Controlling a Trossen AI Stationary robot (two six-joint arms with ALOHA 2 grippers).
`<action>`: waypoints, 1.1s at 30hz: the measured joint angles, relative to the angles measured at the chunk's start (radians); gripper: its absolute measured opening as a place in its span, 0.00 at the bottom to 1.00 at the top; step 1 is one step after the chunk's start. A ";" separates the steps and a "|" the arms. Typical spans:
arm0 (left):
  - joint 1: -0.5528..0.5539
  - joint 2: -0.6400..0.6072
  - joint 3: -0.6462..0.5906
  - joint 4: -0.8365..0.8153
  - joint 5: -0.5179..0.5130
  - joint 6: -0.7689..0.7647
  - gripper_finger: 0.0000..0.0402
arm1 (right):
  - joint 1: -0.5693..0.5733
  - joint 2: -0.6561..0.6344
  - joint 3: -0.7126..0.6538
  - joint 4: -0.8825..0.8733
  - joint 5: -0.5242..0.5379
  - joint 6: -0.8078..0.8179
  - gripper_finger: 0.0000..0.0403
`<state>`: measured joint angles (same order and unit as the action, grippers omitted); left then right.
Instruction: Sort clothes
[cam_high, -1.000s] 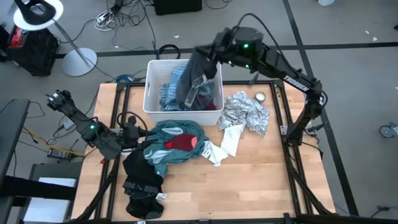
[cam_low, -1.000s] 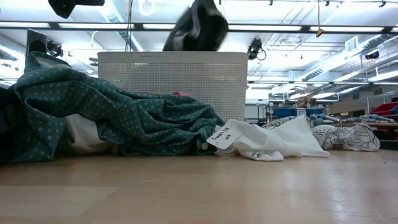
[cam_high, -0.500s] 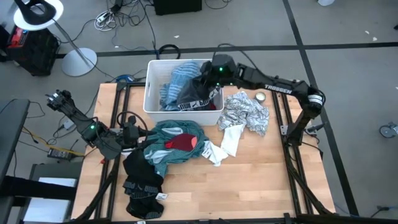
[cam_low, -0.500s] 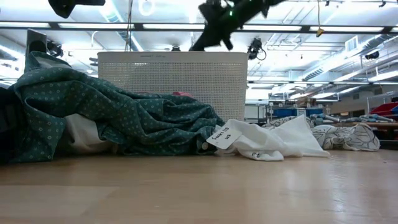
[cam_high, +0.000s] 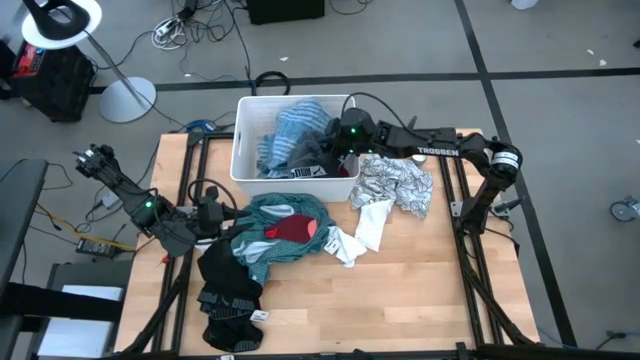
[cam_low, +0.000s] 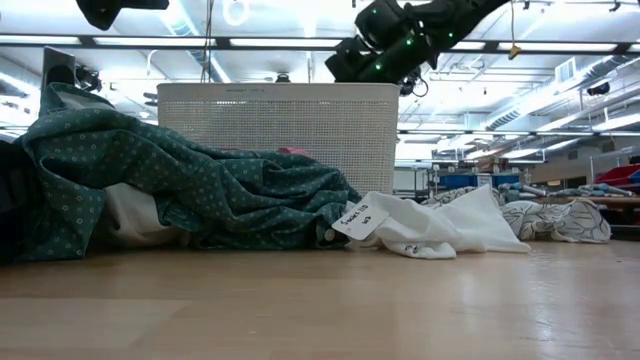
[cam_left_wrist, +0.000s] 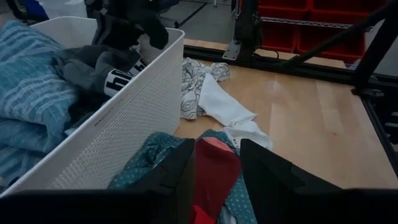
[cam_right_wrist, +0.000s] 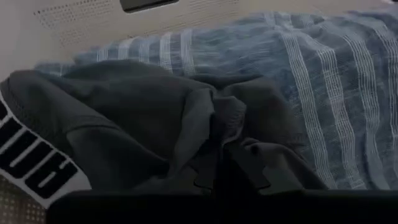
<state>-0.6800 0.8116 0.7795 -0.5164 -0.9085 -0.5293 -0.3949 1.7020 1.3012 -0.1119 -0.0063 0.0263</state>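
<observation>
Taking the white tub (cam_high: 243, 140) as our landmark, we find the left gripper (cam_high: 222, 213) in front of its left corner, high over the table (cam_high: 420, 290), with its two fingers (cam_left_wrist: 174, 177) apart and nothing between them; they hover well above and to the left of the red garment (cam_high: 291, 229), which lies on the teal patterned garment (cam_high: 262, 240). Farther out in front of the tub, toward the table's left front, we see the black garment (cam_high: 226, 280) in a heap touching the teal one. Inside the tub lies the blue-striped garment (cam_high: 295, 125), and against its right side sits the grey garment (cam_high: 308, 155), whose white waistband with black lettering (cam_right_wrist: 34, 163) shows near the tub wall. The right gripper (cam_high: 335, 150) reaches down into the tub's right half, its fingers (cam_right_wrist: 245, 163) pressed into the folds of the grey garment; we cannot tell whether they are clamped on the cloth or parted. Just right of the tub we see the white-grey patterned garment (cam_high: 398, 180) crumpled on the table, and the white garment (cam_high: 362, 232) trailing from it toward the teal one.
</observation>
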 joint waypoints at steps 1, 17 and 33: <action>0.000 0.000 0.000 -0.001 0.000 -0.004 0.33 | 0.002 0.000 0.006 -0.005 0.000 -0.010 0.09; 0.000 0.000 0.000 -0.005 -0.001 0.064 0.33 | 0.014 -0.168 0.123 -0.280 0.013 -0.088 0.43; 0.057 0.036 0.000 0.109 0.087 0.097 0.33 | 0.200 -0.608 0.001 -0.650 0.149 0.083 0.41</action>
<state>-0.6233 0.8477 0.7795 -0.4076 -0.8218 -0.4324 -0.1947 1.0945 1.3017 -0.7620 0.1426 0.1089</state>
